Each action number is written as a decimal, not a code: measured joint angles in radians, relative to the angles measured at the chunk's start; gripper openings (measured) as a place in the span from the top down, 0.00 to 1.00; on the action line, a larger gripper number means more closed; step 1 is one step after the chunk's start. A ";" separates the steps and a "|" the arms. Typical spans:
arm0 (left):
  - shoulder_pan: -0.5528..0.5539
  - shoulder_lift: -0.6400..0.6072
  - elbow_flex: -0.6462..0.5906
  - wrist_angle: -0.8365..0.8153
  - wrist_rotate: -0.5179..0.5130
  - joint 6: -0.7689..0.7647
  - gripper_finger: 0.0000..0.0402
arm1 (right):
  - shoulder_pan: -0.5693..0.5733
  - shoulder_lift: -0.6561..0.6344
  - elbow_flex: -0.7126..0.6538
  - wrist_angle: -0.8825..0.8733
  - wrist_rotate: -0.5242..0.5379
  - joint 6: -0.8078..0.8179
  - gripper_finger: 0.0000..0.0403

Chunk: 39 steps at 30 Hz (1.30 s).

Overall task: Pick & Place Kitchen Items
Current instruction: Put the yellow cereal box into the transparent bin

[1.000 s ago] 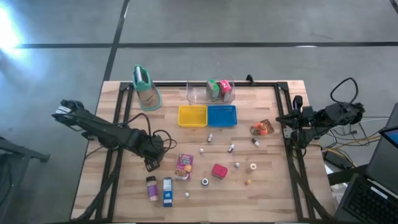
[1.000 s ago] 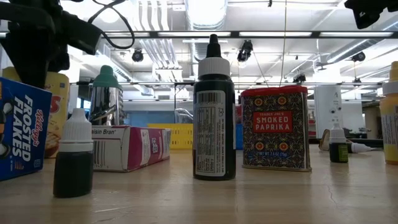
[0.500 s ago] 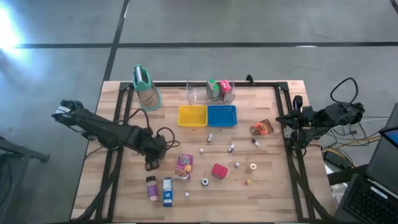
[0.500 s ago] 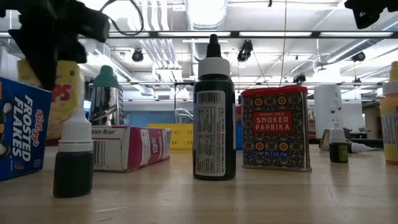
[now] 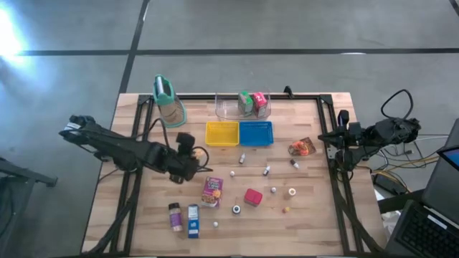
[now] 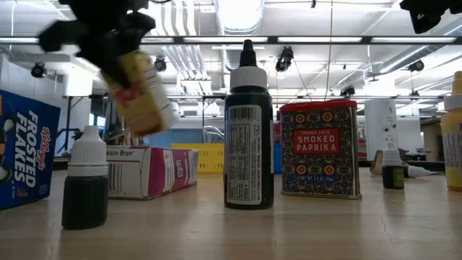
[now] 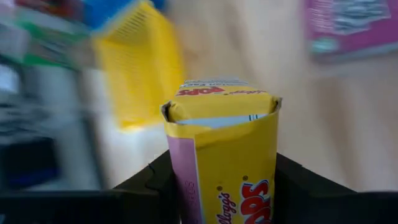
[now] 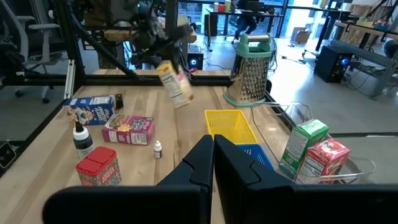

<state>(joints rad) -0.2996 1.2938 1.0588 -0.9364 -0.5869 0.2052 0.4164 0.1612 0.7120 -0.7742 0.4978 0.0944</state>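
My left gripper [image 5: 186, 145] is above the table's middle left, shut on a yellow carton [image 7: 221, 158]. The low view shows this carton [image 6: 137, 90] tilted in the air, and it also appears in the right wrist view [image 8: 174, 79]. On the table lie a pink carton [image 5: 212, 190], a blue carton [image 5: 193, 220], a red tin [image 5: 252, 196] and an orange pouch [image 5: 302, 147]. Small bottles stand between them. My right gripper [image 8: 212, 152] is shut and waits at the table's right edge. My left gripper pinches the yellow carton between its two fingers, one finger [image 7: 146, 183] on each of two opposite side faces [image 7: 180, 186]. The carton's printed end [image 7: 217, 87] points out ahead of the fingers. It is lifted clear of the table and tilted.
A yellow tray [image 5: 221, 133] and a blue tray [image 5: 256, 133] lie at the far middle. Behind them a clear bin [image 5: 229, 107] holds a green and a red carton. A metal grater with a teal handle [image 5: 168, 100] stands at the far left.
My left gripper has risen from the table with the yellow carton. It has swung round toward the far edge and the yellow tray. The carton stood low beside the blue carton before; now it is lifted clear and tipped.
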 joint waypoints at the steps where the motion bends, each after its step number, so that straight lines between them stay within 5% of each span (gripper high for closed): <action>1: 0.007 0.000 0.006 0.022 -0.043 0.048 0.58 | 0.000 0.000 0.000 0.000 0.000 0.000 0.98; 6: 0.069 0.000 0.016 0.242 -0.169 0.337 0.58 | 0.000 0.000 0.000 0.000 0.000 0.000 0.98; 13: 0.263 0.000 0.019 0.570 -0.038 0.683 0.58 | 0.000 0.000 0.000 0.000 0.000 0.000 0.98; 24: 0.529 0.110 0.199 0.492 0.210 0.883 0.58 | 0.000 0.000 0.000 0.000 0.000 0.000 0.98; 39: 0.732 0.505 0.676 0.088 0.387 1.131 0.58 | 0.000 0.000 0.000 0.000 0.000 0.001 0.98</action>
<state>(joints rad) 0.4320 1.7987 1.7351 -0.8482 -0.2001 1.3366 0.4160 0.1612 0.7120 -0.7741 0.4976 0.0953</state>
